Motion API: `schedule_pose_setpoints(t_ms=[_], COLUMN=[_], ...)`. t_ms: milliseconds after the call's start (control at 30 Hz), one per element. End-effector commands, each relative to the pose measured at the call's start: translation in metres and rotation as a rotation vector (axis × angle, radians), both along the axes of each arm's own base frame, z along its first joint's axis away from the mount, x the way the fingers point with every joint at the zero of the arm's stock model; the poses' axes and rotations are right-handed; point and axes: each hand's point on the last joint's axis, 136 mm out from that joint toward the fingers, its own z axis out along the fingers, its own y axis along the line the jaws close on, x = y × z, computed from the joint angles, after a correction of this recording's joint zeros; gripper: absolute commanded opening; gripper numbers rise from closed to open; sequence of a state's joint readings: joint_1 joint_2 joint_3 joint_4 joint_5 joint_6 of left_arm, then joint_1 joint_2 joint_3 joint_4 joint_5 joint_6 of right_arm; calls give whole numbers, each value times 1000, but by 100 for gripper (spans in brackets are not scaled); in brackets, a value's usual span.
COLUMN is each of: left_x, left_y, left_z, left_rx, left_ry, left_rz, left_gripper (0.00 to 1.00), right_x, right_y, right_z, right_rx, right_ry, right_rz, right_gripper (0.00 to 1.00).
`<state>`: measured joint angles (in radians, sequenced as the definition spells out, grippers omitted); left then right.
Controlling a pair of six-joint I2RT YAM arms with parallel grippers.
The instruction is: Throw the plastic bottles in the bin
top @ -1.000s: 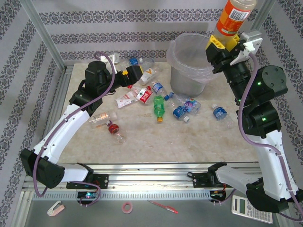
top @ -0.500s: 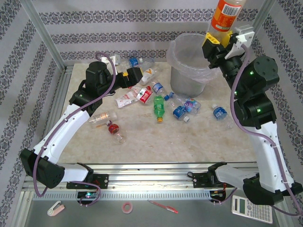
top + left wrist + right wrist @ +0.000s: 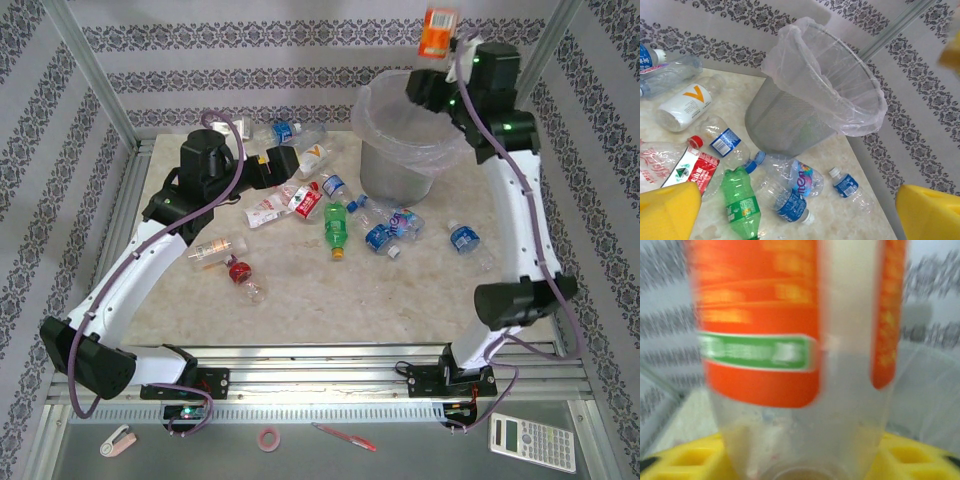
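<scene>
Several plastic bottles lie on the marble table: a green one (image 3: pixel 335 228), a red-labelled one (image 3: pixel 300 200), blue-labelled ones (image 3: pixel 378 236) and a white one with an orange mark (image 3: pixel 312 155). The bin (image 3: pixel 400 150) stands at the back right, lined with a clear bag. My right gripper (image 3: pixel 432 72) is high over the bin's far rim. An orange-labelled bottle (image 3: pixel 438 32) stands up from it. In the right wrist view that bottle (image 3: pixel 790 340) sits blurred between the yellow fingers (image 3: pixel 680 462); their grip is unclear. My left gripper (image 3: pixel 290 160) hangs open over the bottles left of the bin (image 3: pixel 785 120).
A calculator (image 3: pixel 530 440), a pink stapler (image 3: pixel 118 440), a tape roll (image 3: pixel 268 438) and a red pen (image 3: pixel 345 437) lie on the metal shelf in front of the arm bases. Patterned walls and frame posts close in the table.
The right arm has swung left and stretched out, carrying the orange-labelled bottle from right of the bin to above its far rim. The left arm has not moved.
</scene>
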<state>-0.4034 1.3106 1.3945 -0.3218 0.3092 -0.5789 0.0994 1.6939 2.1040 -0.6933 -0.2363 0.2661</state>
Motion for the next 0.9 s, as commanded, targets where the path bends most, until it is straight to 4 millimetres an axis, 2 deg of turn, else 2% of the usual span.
schedule_pose_setpoints(t_ms=[0, 200, 367, 600, 867], left_x=[-6, -6, -6, -13, -41], left_y=[11, 13, 13, 22, 49], left_z=[10, 1, -9, -45, -91], left_rx=[25, 45, 51, 110, 219], left_ry=[-20, 33, 80, 216, 422], left_rz=[27, 40, 42, 81, 168], left_gripper=[100, 100, 100, 100, 100], right_x=[-20, -25, -38, -62, -86], right_y=[-3, -6, 1, 8, 22], right_z=[8, 29, 38, 52, 59], right_rx=[63, 83, 105, 114, 136], right_ry=[58, 14, 1, -43, -67], right_rz=[19, 19, 57, 110, 209], right_gripper=[66, 79, 80, 88, 96])
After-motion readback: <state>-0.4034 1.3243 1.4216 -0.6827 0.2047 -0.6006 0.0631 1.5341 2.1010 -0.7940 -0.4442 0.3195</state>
